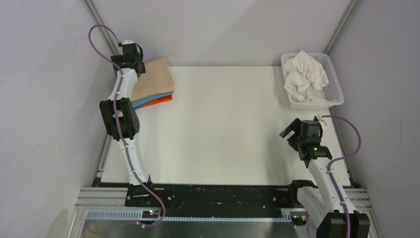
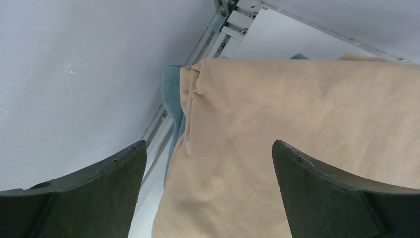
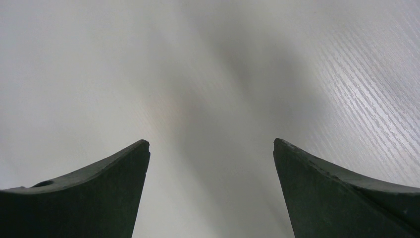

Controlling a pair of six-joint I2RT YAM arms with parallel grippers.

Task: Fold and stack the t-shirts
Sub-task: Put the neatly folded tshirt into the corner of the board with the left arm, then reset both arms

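Lift wide-open left pincer [image 2: 209, 144] straight up from tan t-shirt [image 2: 297, 114], avoiding drag. Reach empty, wide-open right pincer [image 3: 211, 143] into basket [image 1: 317, 105] for white t-shirt [image 1: 304, 74].

Robotics lab test cell, white table [image 1: 223, 144] boxed by plain grey panels [image 1: 44, 99], aluminium frame rails [image 1: 341, 25]

A plain tan-beige shirt [image 1: 154, 77] is showing above a grey-blue shirt [image 2: 173, 94] and an orange shirt [image 1: 163, 99]; a white shirt [image 1: 306, 74] is showing in the white slotted basket [image 1: 317, 104].
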